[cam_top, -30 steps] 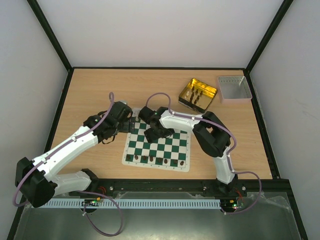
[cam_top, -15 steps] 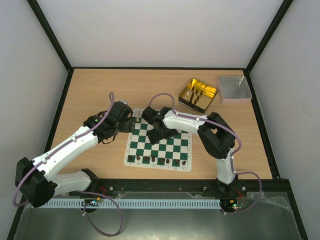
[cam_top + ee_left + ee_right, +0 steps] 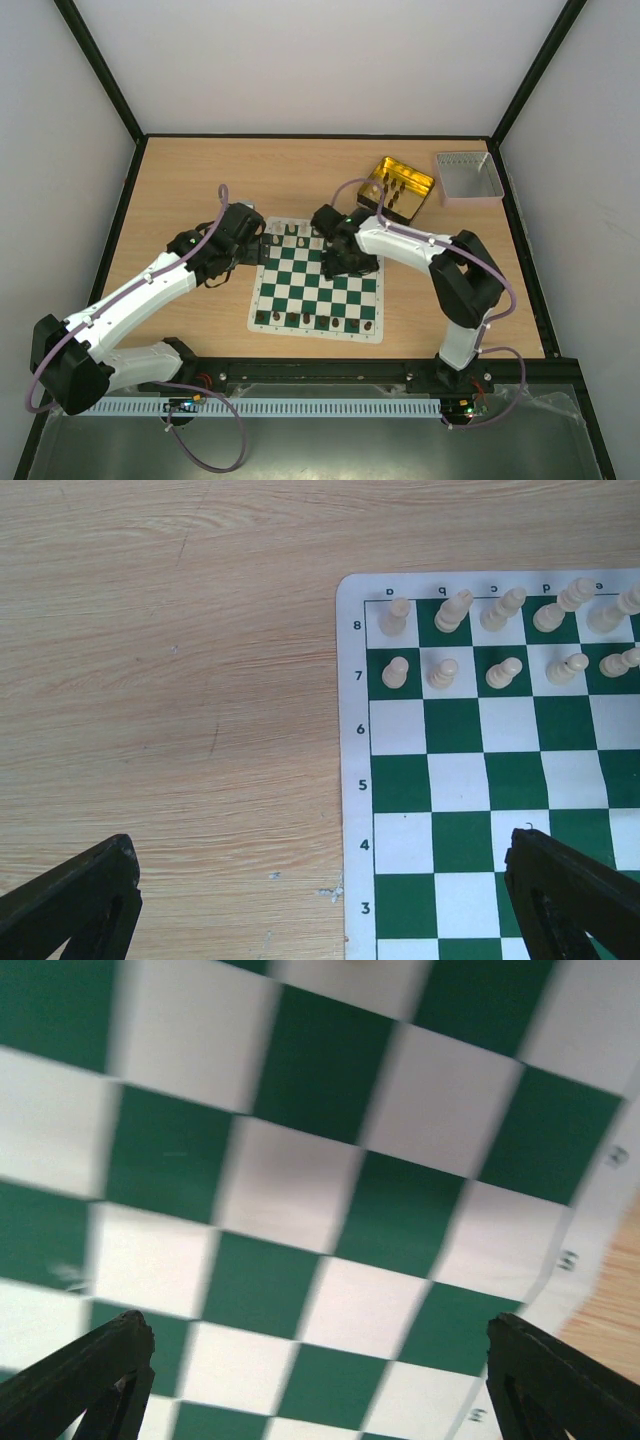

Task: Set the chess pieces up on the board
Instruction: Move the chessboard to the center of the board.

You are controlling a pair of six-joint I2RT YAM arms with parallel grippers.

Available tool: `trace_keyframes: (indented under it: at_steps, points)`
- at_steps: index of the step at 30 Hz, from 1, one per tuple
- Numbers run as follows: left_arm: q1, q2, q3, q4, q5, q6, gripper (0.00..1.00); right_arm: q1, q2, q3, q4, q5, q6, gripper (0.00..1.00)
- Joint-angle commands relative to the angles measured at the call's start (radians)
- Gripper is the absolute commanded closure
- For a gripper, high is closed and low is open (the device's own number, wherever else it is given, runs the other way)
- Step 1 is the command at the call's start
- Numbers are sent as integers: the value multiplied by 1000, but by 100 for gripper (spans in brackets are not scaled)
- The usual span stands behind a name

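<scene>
middle of the board (image 3: 462,780) lies open; cream pieces (image 3: 503,672) crowd its far rows.

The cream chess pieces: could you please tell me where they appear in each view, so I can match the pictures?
Top external: the cream chess pieces stand along the far edge of the board, toward its left corner.
Left wrist: upper right, on ranks 7 and 8.
Right wrist: not clearly in it; only blurred squares.
Shared landmark: the board's green and white checks.
</scene>
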Motion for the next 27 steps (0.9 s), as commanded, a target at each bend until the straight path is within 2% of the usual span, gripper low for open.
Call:
trace_keyframes:
  at_steps: [1,7,27]
  points:
    - [-3,-12,-11,2,-19,0,1,-108,-58,-98,15,-40,90,12]
    - [-2,-5,-9,0,-14,-1,1,-203,-87,-165,87,-125,125,16]
    - [-3,1,-11,-2,-13,0,1,-228,-9,-204,156,-145,108,20]
